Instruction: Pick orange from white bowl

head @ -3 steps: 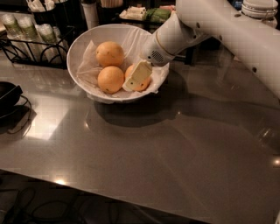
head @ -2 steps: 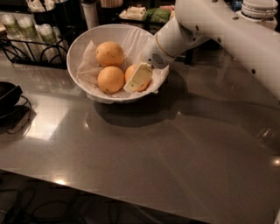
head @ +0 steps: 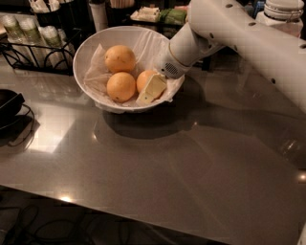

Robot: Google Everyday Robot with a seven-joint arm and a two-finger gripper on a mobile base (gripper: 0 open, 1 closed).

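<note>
The white bowl [head: 91,45], lined with crumpled white paper, stands at the back middle of the grey table. Three oranges lie in it. One is at the back [head: 119,58] and one at the front [head: 121,86]. The third orange [head: 143,78], a deeper orange colour, lies on the right. My gripper [head: 150,87] reaches down into the bowl's right side from the white arm [head: 239,33]. It lies against this third orange and covers its right part. The orange rests low in the bowl.
A black wire rack [head: 33,45] with pale bottles stands left of the bowl. A black object with cables [head: 9,107] lies at the table's left edge. Containers and packets [head: 158,14] line the back. The table's front edge [head: 143,217] runs across the bottom.
The gripper has edged slightly lower and deeper into the bowl beside the right orange. The oranges and bowl have not moved.
</note>
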